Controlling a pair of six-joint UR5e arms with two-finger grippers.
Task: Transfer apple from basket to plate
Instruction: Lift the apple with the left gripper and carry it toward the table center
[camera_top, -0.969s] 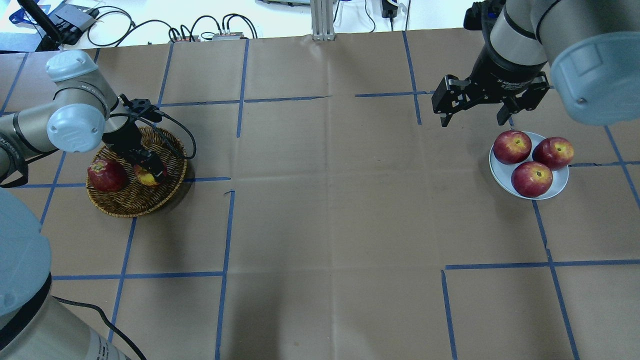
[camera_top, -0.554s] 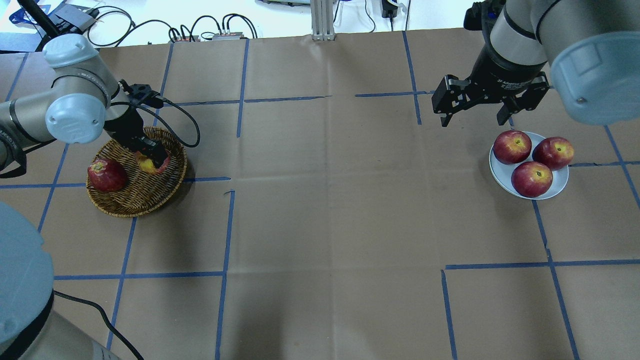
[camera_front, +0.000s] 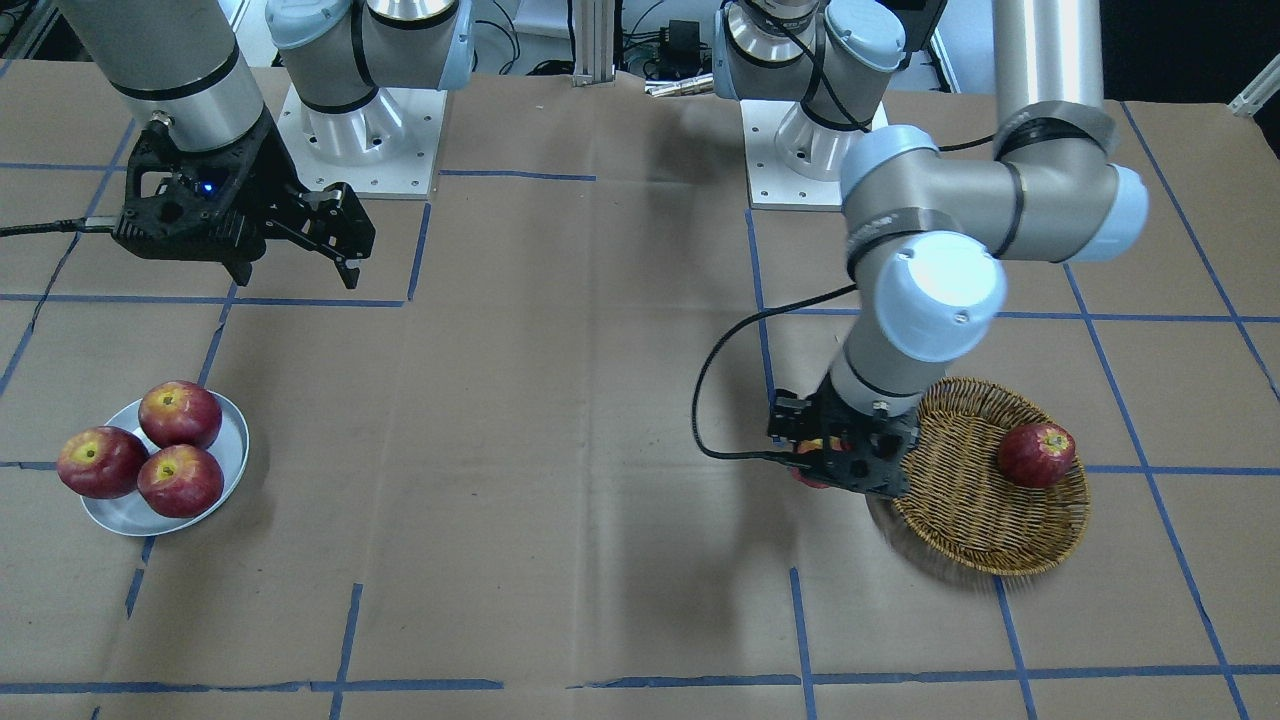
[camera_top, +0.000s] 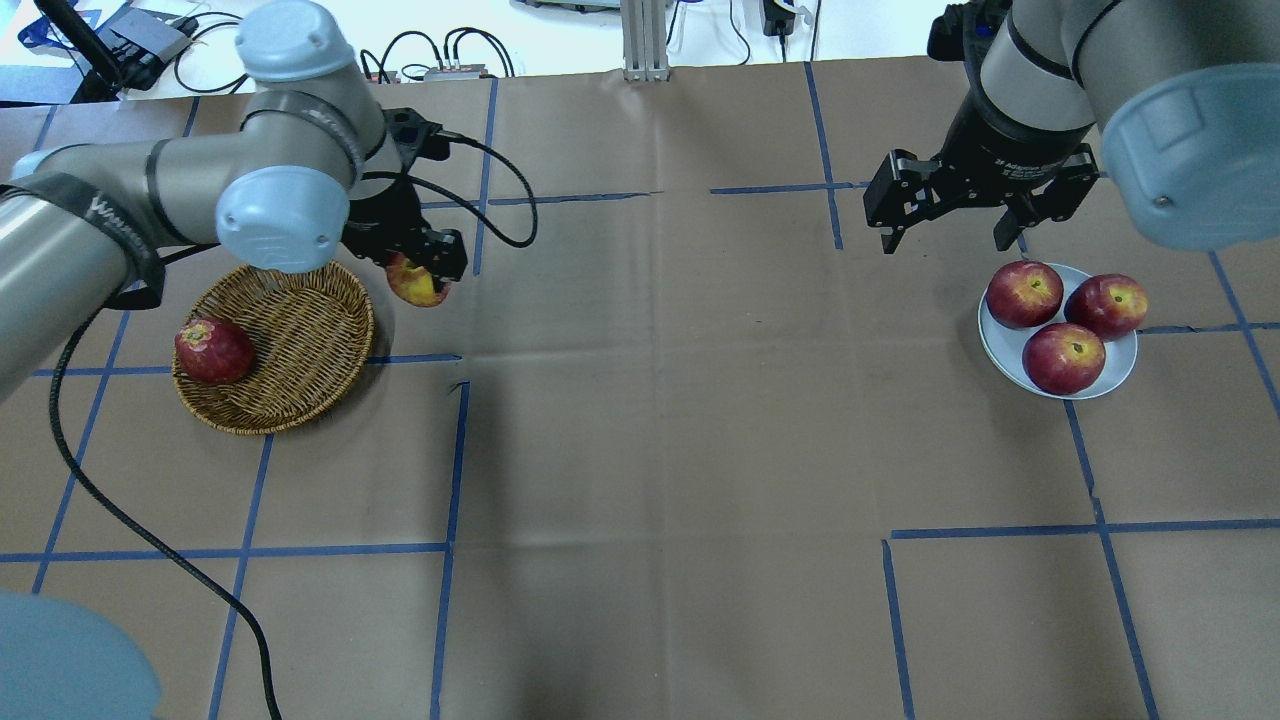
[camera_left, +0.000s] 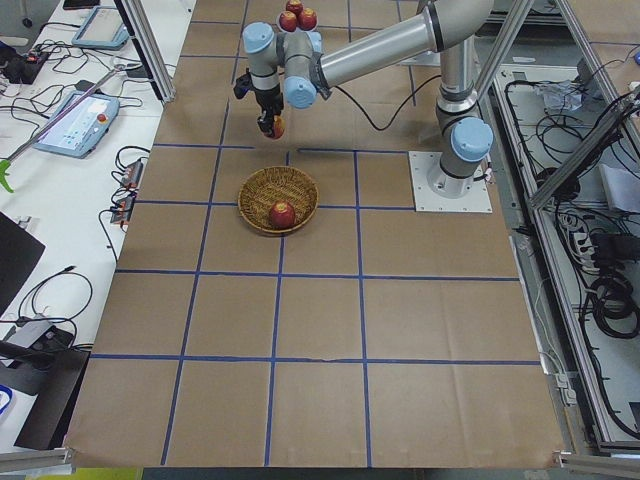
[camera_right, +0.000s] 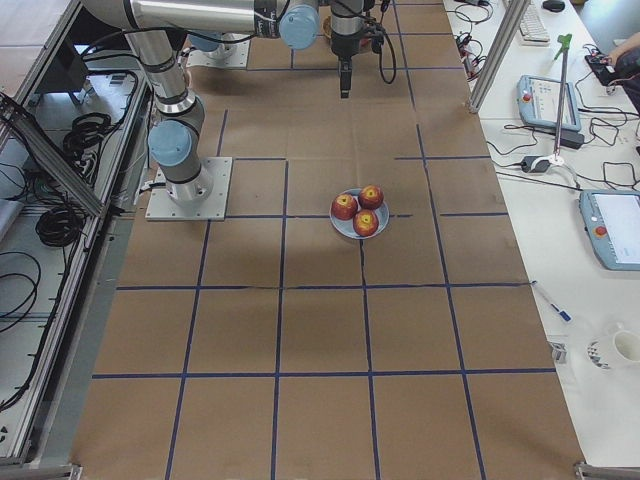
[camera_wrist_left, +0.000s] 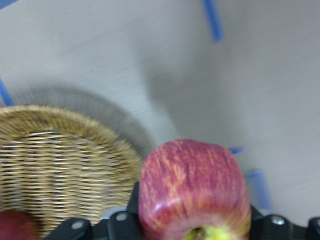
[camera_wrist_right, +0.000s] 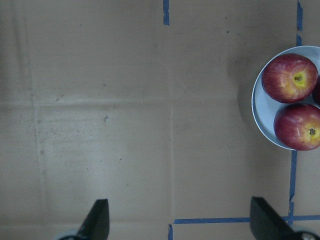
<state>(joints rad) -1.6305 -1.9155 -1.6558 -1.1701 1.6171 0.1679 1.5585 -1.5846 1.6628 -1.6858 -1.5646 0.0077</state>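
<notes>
My left gripper (camera_top: 430, 266) is shut on the streaked pinkish-red apple (camera_top: 415, 289) and holds it above the table, just past the wicker basket's (camera_top: 300, 325) far right rim. In the left wrist view the apple (camera_wrist_left: 195, 187) sits between the jaws with the basket (camera_wrist_left: 55, 155) to its left. The silvery-grey plate (camera_top: 1122, 366) lies at the far right. My right gripper (camera_top: 945, 240) hangs open and empty just beyond the plate. In the right wrist view the plate (camera_wrist_right: 260, 107) is at the right edge.
A darker red apple (camera_top: 213, 350) lies in the basket's left part. Three glossy dark-red apples (camera_top: 1063, 357) fill most of the plate. Blue tape lines cross the brown paper table. Cables and boxes lie beyond the far edge.
My left gripper has lifted the streaked apple out of the basket and carried it right and away, past the rim. The right arm has not moved.
</notes>
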